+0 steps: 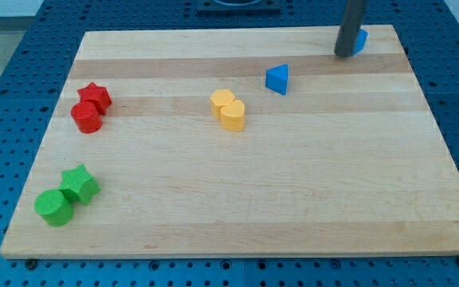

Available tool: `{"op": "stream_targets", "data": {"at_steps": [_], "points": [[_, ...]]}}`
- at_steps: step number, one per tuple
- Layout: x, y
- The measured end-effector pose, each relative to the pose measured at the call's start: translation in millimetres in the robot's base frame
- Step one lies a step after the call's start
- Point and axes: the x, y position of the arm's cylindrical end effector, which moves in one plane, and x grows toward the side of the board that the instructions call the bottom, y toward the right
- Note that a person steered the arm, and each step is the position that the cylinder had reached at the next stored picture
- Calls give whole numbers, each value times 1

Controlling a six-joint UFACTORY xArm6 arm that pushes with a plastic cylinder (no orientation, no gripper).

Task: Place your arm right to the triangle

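Note:
A blue triangle block (277,78) lies on the wooden board (293,183), above the middle toward the view's right. My tip (344,54) rests on the board near the view's top right, to the right of the triangle and a little above it, well apart from it. A second blue block (361,40) sits just behind the rod, mostly hidden by it; its shape cannot be made out.
Two yellow blocks (229,109) touch each other left of the triangle. A red star (95,96) and a red cylinder (87,118) sit at the view's left. A green star (79,183) and a green cylinder (54,207) sit at the bottom left.

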Motion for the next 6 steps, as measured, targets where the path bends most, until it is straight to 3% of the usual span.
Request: {"op": "stream_targets", "data": {"at_steps": [4, 6], "points": [[-8, 0], [43, -7]]}}
